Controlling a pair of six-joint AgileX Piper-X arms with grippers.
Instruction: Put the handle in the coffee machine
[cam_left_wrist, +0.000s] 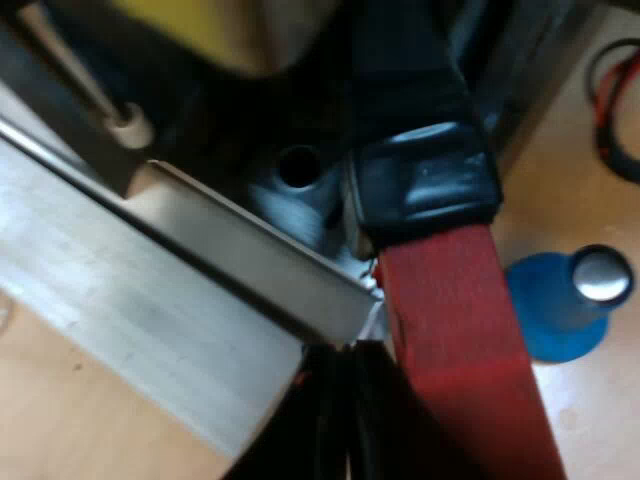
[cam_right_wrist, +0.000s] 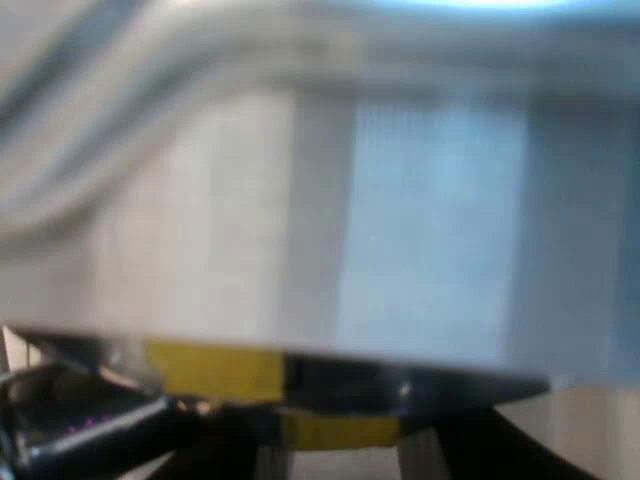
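Handle (cam_left_wrist: 455, 330) just beside L hand (cam_left_wrist: 350, 362).

The table (cam_left_wrist: 588, 415) is light wood, a warm orange-tan with a smooth, matte top. Soft, even light falls across it. Faint shadows lie close around whatever stands on it, and a few small dark specks mark its surface.

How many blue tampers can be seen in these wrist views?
1. The blue tamper with a round silver top stands on the wooden table, near the red end of the metal holder's dark handle. Another could be hidden behind the espresso machine.
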